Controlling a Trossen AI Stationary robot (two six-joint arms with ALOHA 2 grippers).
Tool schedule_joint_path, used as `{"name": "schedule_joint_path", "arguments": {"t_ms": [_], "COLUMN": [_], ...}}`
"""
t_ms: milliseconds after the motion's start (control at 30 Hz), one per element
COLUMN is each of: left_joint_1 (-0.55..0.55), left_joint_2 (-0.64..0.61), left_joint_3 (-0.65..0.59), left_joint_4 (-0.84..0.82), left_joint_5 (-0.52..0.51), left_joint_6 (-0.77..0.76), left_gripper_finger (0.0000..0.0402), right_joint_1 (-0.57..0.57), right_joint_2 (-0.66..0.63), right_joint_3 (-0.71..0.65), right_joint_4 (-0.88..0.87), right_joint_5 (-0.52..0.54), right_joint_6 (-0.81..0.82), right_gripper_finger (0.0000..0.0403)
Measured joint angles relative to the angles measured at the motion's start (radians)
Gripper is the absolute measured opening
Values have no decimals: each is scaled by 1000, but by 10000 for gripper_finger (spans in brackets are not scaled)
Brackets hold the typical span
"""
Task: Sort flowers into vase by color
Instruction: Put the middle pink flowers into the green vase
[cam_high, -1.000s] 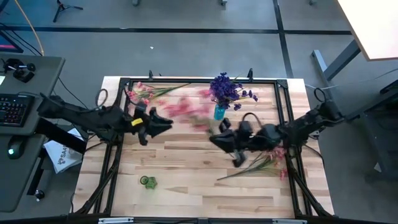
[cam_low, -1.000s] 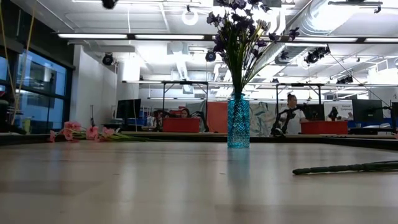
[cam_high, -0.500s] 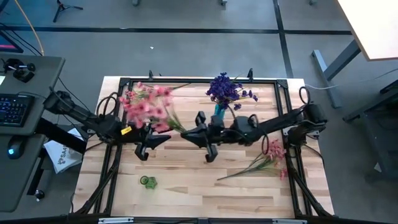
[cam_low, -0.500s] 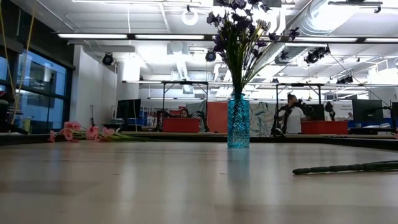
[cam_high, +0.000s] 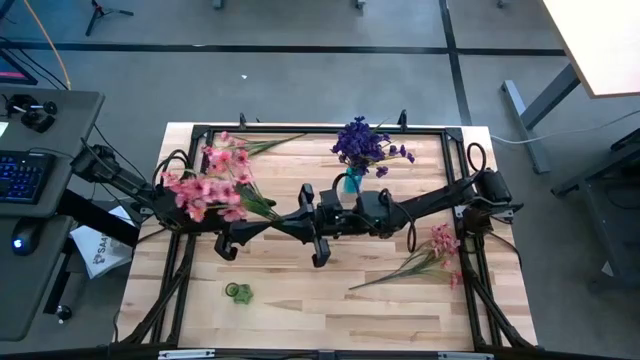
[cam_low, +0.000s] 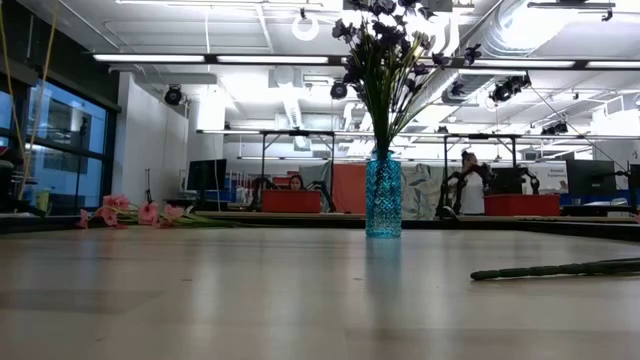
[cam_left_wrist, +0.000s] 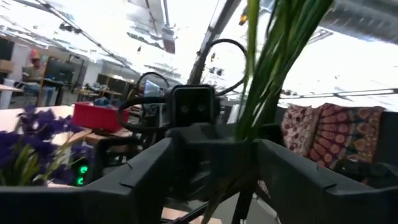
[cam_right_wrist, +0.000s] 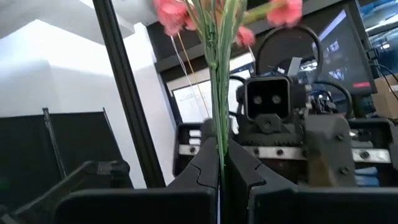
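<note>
My right gripper (cam_high: 290, 221) reaches to the table's middle and is shut on a bunch of pink flowers (cam_high: 205, 186), held in the air. My left gripper (cam_high: 256, 228) faces it, open. In the left wrist view the bunch's green stems (cam_left_wrist: 261, 93) pass between its two spread fingers, and I see no touch. A blue vase (cam_high: 352, 181) holding purple flowers (cam_high: 362, 143) stands at the far middle and also shows in the low view (cam_low: 383, 196). More pink flowers lie at the far left (cam_high: 236, 148) and near right (cam_high: 436, 248). My right gripper pinches the bunch's green stems (cam_right_wrist: 217, 134), several together, between its two fingers near their lower end. The fingers come level from the table's right and lie across the stems. The bunch is lifted clear of the table, its blossoms (cam_right_wrist: 180, 12) above the fingers.
A small green glass object (cam_high: 238, 292) sits near the front left. A black frame (cam_high: 300, 130) runs around the table's edges. The loose right sprig's stem (cam_low: 560, 268) lies flat on the wood. Bare wood lies along the near edge (cam_high: 330, 310).
My right gripper has gone toward the table's left edge with the pink bunch, and the blossoms have swung over to the left above my left arm. My left gripper has moved a little toward the near edge, so the two grippers now face each other closely.
</note>
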Motion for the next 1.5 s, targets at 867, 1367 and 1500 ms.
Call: {"name": "schedule_joint_path", "arguments": {"t_ms": [867,1367,1500], "left_joint_1": [1,2,1], "left_joint_2": [0,0,0], "left_joint_3": [9,9,9], "left_joint_4": [21,22,23], "left_joint_5": [28,31,21], "left_joint_6": [119,167,168], "left_gripper_finger": [125,29,8], "right_joint_1": [0,-3,-3], "right_joint_2": [3,3,3], "right_joint_3": [-5,-5,-5], "right_joint_4": [-51,-67,-67], "right_joint_5": [20,23,24], "right_joint_6": [23,22,18], "right_gripper_finger": [0,0,0]}}
